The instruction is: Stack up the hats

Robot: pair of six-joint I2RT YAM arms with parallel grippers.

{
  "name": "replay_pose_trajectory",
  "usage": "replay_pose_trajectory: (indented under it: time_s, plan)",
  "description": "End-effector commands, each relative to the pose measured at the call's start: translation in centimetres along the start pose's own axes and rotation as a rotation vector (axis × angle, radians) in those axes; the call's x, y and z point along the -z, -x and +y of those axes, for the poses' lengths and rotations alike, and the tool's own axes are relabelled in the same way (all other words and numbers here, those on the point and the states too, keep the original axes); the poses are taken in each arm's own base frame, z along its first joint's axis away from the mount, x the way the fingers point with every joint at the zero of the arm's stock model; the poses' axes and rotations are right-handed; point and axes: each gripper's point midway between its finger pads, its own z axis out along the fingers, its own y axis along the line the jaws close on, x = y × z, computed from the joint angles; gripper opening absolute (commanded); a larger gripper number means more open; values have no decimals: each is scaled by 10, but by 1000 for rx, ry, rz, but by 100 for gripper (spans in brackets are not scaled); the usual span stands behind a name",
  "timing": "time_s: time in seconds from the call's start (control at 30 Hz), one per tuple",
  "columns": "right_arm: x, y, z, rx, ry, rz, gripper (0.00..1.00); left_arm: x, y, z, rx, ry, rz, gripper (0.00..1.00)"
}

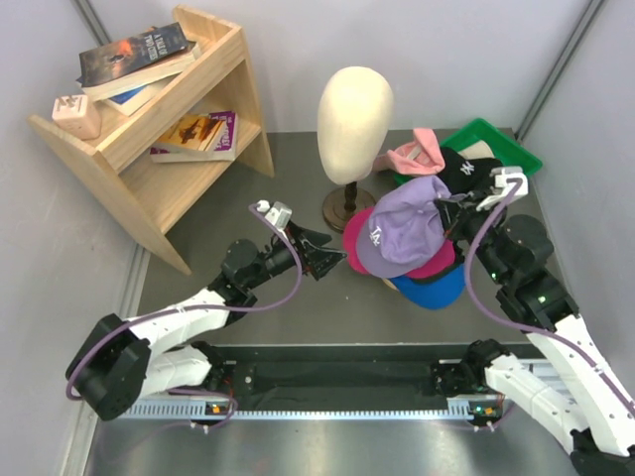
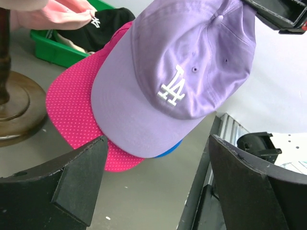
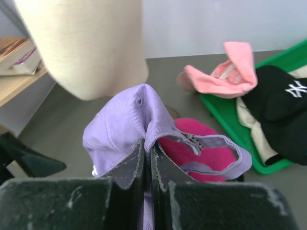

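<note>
Top view: right gripper (image 1: pixel 444 213) was clamped on the back of the lavender cap (image 1: pixel 400 233). It held the cap over the magenta cap (image 1: pixel 355 236), which sat on the blue cap (image 1: pixel 437 290), just right of the mannequin head (image 1: pixel 354 104). Left gripper (image 1: pixel 335 260) sat beside the pile w/ nothing in it.

Left wrist view: its jaws were spread wide. Lavender brim overlapped the magenta one; couldn't tell if it was fully settled.

Right wrist view: fingers pinched lavender fabric near the strap.

Approx. halfway: 2 stacked, 3rd not yet let go. Pink cap (image 1: pixel 417 154), black cap (image 1: pixel 464 171) & cream hat (image 3: pixel 247 117) at the green tray (image 1: pixel 516 149), left to stack.
</note>
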Motion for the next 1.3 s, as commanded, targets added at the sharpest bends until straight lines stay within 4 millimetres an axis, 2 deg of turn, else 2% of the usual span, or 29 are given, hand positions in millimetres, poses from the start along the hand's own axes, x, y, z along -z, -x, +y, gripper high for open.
replay_pose_trajectory:
  time_s: [0.0, 0.13, 0.3, 0.5, 0.57, 0.77, 0.9, 1.13, 1.27]
  plan:
    - [6, 17, -23, -32, -85, -93, 0, -9, 28, -23, 4, -102, -87, 88]
    - [7, 15, -39, -45, -140, -120, 0, -12, 20, -21, 40, -113, -74, 87]
    - [5, 2, -57, -55, -198, -111, 0, -19, 12, -23, 94, -132, -61, 82]
    - [3, -6, -71, -65, -233, -101, 0, -26, -7, -6, 173, -59, -24, 78]
    - [2, -9, -72, -68, -229, -96, 0, -27, -11, -3, 197, -43, -18, 78]
    - [0, -12, -75, -77, -222, -91, 0, -35, -19, -11, 240, -81, -5, 78]
    - [1, -11, -75, -81, -220, -99, 0, -45, -33, -7, 244, -65, 32, 77]
    - [3, -10, -74, -82, -212, -101, 0, -57, -38, -11, 262, -90, 30, 77]
    - [3, -13, -74, -81, -208, -95, 0, -63, -31, -11, 272, -101, -4, 77]
